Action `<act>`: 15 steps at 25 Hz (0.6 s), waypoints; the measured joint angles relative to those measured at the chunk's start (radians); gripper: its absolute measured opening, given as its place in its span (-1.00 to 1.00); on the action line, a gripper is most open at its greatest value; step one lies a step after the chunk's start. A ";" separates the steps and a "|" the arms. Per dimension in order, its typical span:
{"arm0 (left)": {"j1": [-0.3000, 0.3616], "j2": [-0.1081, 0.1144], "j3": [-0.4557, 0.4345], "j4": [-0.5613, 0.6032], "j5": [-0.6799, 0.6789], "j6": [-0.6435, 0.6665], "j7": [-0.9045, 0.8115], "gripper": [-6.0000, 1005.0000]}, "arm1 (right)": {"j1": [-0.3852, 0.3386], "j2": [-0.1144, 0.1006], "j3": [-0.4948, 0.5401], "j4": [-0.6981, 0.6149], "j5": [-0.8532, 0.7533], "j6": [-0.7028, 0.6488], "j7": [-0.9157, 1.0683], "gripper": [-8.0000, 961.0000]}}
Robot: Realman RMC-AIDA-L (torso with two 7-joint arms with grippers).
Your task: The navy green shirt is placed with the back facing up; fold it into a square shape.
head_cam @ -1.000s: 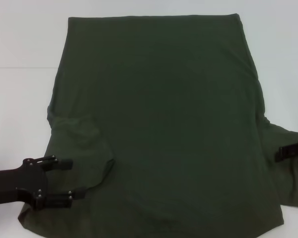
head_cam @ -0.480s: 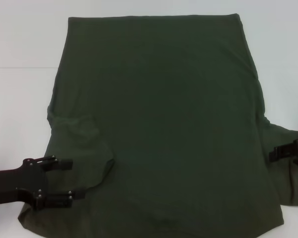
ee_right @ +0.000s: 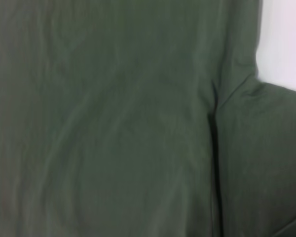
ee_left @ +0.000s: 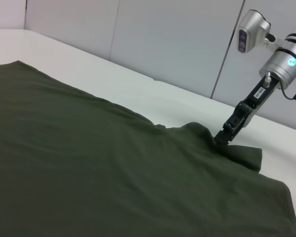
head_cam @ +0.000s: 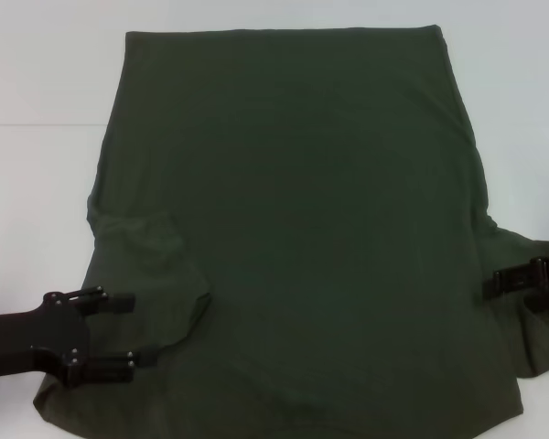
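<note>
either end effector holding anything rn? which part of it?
Left end effector: open, straddling the navy green shirt at its left sleeve, no clamp visible. Right end effector: pressed into the right sleeve; grip cannot be told.

We note the left claw [head_cam: 128, 331] low at our near left, fingers spread apart. The right claw [head_cam: 490, 285] reaches in low from the right.

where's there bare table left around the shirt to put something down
Bare white table lies left of the navy green shirt, above the left pincer, and right of it above the right pincer. The near middle is all cloth.
</note>
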 joint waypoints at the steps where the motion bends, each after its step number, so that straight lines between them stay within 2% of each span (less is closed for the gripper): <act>1: 0.000 0.000 0.000 0.000 0.000 0.000 -0.001 0.77 | 0.001 0.000 -0.001 0.001 -0.002 0.001 0.000 0.78; 15: -0.001 0.000 0.000 0.001 0.000 0.000 -0.008 0.77 | -0.036 -0.015 -0.003 0.002 -0.004 0.013 0.004 0.78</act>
